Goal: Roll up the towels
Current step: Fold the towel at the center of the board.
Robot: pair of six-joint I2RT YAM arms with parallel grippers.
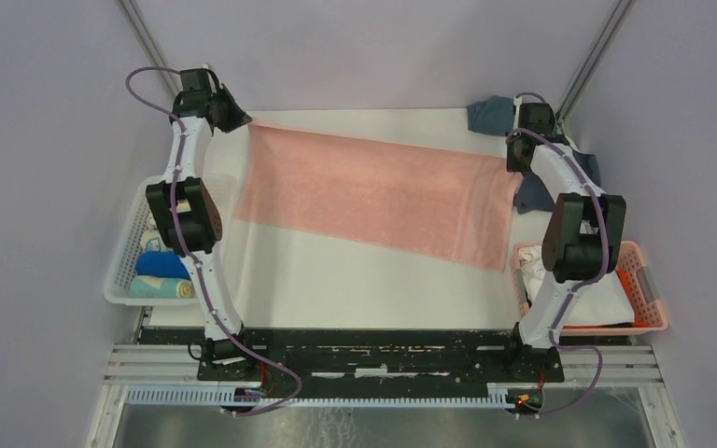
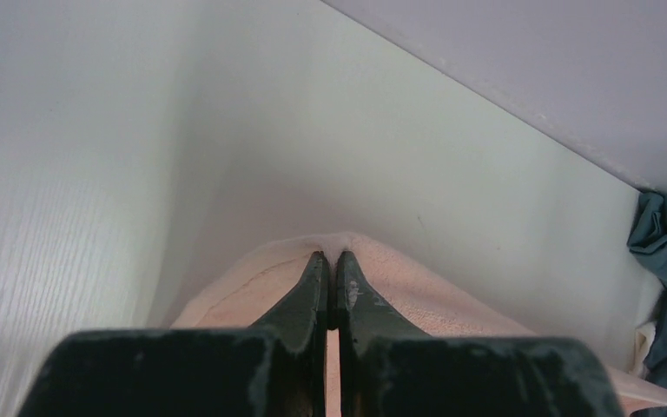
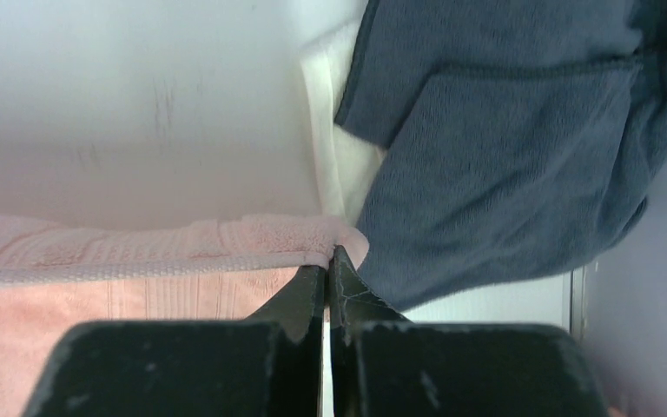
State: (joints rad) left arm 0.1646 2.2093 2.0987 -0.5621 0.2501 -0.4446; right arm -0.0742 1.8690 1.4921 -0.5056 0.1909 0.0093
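Pink towel lies spread flat across the middle of the top view, slanting from upper left to right on the white table. The left gripper sits at its upper-left corner and the right gripper at its right edge. A white basket at the left edge holds rolled towels. A pink basket at lower right holds a white towel. A slate-blue towel is bunched at upper right. Grey walls enclose the table.

In the left wrist view, the fingers are clamped tight on the pink corner.

In the right wrist view, the fingers pinch the pink hem beside a dark blue towel lying over a white cloth.
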